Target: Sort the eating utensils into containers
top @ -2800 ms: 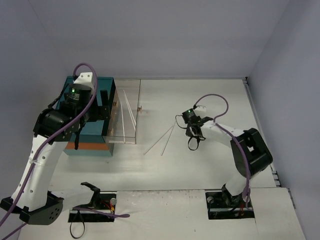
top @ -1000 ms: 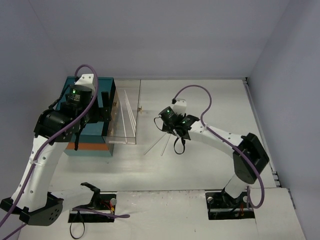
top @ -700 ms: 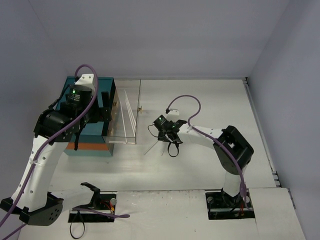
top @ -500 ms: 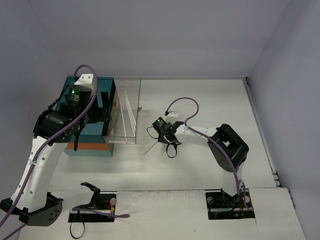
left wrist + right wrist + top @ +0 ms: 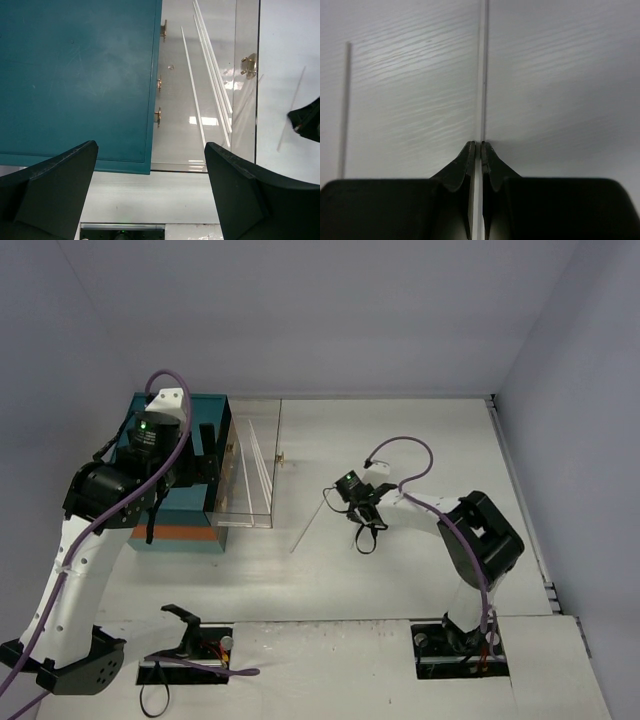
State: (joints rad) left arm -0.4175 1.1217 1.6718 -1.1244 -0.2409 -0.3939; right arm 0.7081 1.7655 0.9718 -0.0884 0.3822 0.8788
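My right gripper (image 5: 337, 496) is shut on a thin pale chopstick (image 5: 483, 75), which runs straight out from between the fingertips (image 5: 469, 150) in the right wrist view. A second chopstick (image 5: 303, 529) lies on the table to its left, and it also shows in the right wrist view (image 5: 344, 110). The teal chest (image 5: 170, 465) with its orange lower band stands at the left, its clear drawer (image 5: 250, 468) pulled out. Several chopsticks (image 5: 210, 85) lie in the drawer (image 5: 245, 110). My left gripper (image 5: 152, 200) hovers open and empty over the chest (image 5: 75, 75).
Small gold handles (image 5: 158, 116) line the chest's front under the open drawer. A gold handle (image 5: 248, 65) sits on the drawer's clear front. Grey walls close the table at the back and right. The arm bases (image 5: 460, 645) stand at the near edge.
My right gripper reached left to the two chopsticks on the table, shut on one and drew back right with it. One chopstick stays on the table. The left arm barely moved.
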